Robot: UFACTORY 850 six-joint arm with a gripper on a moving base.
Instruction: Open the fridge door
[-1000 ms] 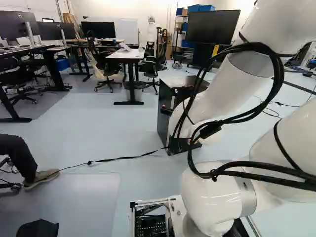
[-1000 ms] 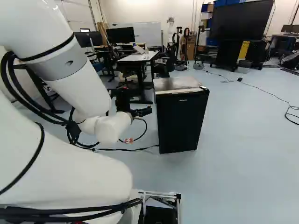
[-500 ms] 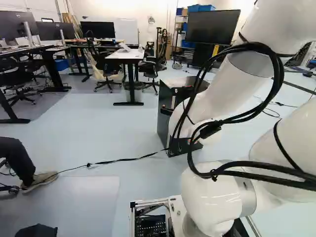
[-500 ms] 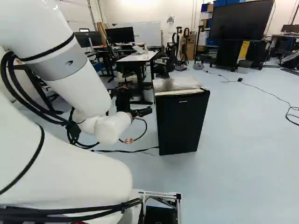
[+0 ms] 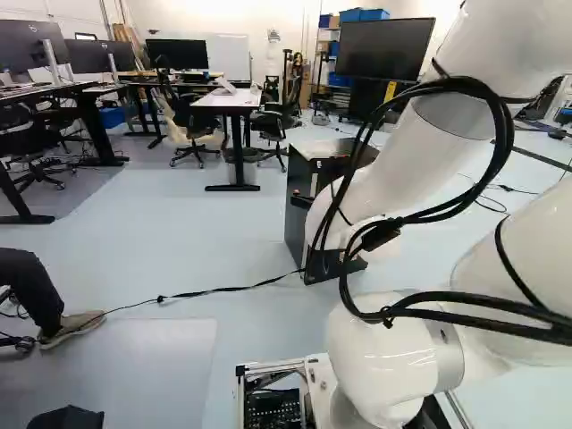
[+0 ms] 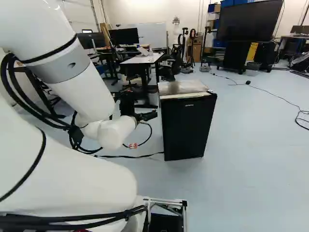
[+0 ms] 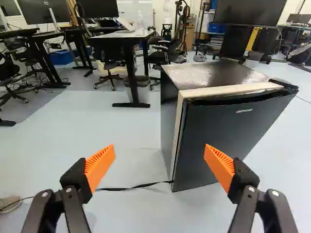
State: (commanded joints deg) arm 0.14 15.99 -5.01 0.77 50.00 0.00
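Facing a black fridge point(image 6: 186, 128), upright on the pale floor point(image 6: 260, 159), a little right of centre in the right base view and partly behind the arm point(image 5: 492, 54) in the left base view. Looks closed, with the door point(image 7: 218, 145) against the pale front rim point(image 7: 233, 89), though hard to be sure along that edge. Just beside the fridge in the right base view, the gripper point(image 6: 146, 116). Open wide in the wrist view, with orange pads point(image 7: 99, 167) well apart and the fridge's near corner ahead, between them. Along the floor, a black cable point(image 5: 223, 288), leading to the fridge's foot. Farther back, a light-topped table point(image 5: 223, 99) with dark chairs point(image 5: 188, 116) near it, and a large dark screen point(image 5: 384, 49) beyond the fridge.
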